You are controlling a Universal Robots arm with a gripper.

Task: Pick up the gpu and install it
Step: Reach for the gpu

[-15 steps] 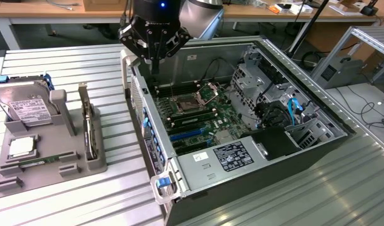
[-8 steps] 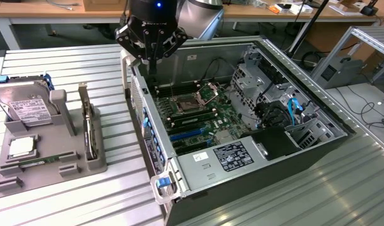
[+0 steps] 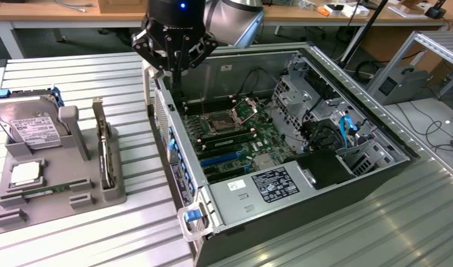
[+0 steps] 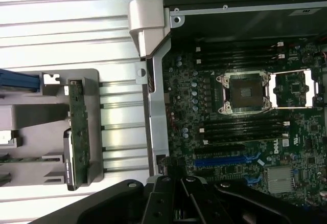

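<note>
One gpu stands on edge in the grey holder on the exterior view's left, beside the hard drive. The gripper, fingers pressed together around nothing, hangs above the open computer case's rim, well apart from the card.

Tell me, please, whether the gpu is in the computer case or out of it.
Out. The gpu stands on edge in the gray holder beside the case, apart from the tool.
</note>
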